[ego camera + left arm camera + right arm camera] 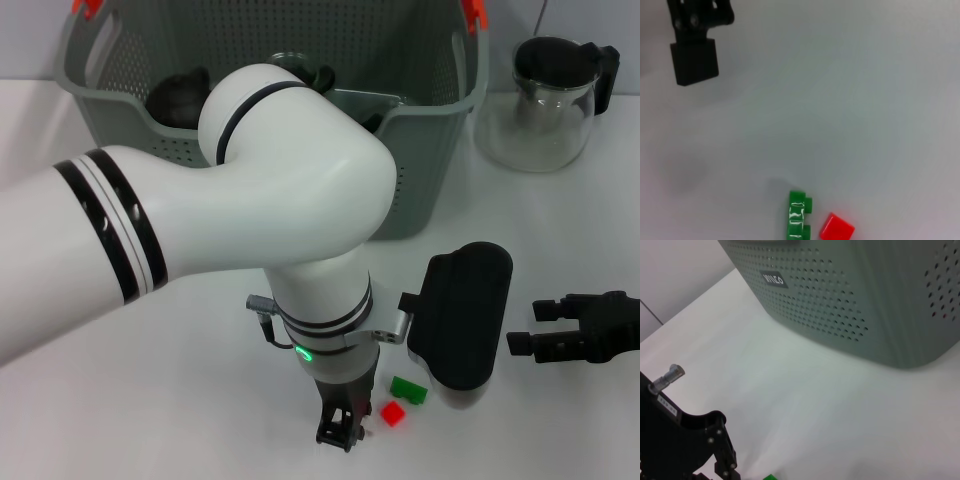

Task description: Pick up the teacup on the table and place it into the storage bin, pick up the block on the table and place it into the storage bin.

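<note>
Red and green plastic first — the two little blocks are what's left out on the white tabletop. The red block and the green studded brick lie just beside each other at the near edge of the head view, well apart from the storage bin up at the back. No teacup on the tabletop that I can see; there are dark shapes and a round rim inside the bin behind the arm, but I can't tell what they are.

The left end effector is pointed straight down at the tabletop, right next to the red block — on its left side in the head view, not over it. I'd guess the vertical pose is for a top-down pinch, since the blocks are low and flat. Its fingers look close together, with only a narrow gap, and there's nothing in them. It reads to me as slightly off target and needing a small sideways nudge toward the blocks before closing.

The left wrist view shows the green brick and red block at the edge of the frame, which fits that offset.

The right end effector rests low over the tabletop on the right, fingers spread wide and empty — looks parked. A glass teapot with a black lid stands to the right of the bin, out of the way.
</note>
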You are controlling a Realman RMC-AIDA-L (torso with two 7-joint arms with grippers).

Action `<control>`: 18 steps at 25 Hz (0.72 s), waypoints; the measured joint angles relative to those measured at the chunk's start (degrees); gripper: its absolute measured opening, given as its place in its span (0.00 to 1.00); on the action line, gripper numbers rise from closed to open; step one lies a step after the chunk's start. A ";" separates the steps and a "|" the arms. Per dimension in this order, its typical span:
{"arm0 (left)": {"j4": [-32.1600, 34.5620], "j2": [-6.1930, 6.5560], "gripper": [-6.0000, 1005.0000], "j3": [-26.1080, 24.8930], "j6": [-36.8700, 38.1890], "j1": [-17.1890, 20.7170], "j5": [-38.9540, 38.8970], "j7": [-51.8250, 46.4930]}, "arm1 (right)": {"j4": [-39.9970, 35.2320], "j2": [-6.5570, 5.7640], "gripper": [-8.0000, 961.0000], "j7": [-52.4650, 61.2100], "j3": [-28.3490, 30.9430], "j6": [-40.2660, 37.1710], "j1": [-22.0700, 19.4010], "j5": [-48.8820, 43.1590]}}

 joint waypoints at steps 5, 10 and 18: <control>-0.26 0.00 0.18 0.23 0.23 -0.10 0.00 -0.16 | 0.00 0.00 0.95 -0.03 0.00 0.00 -0.06 0.00; 0.55 0.00 0.17 0.38 0.70 0.03 0.00 -0.58 | 0.00 -0.06 0.95 -0.12 0.00 0.00 -0.09 0.00; 18.32 0.15 0.18 -18.29 13.51 6.47 -1.99 -3.58 | 0.00 -0.18 0.95 -0.15 0.48 -0.04 -0.07 0.00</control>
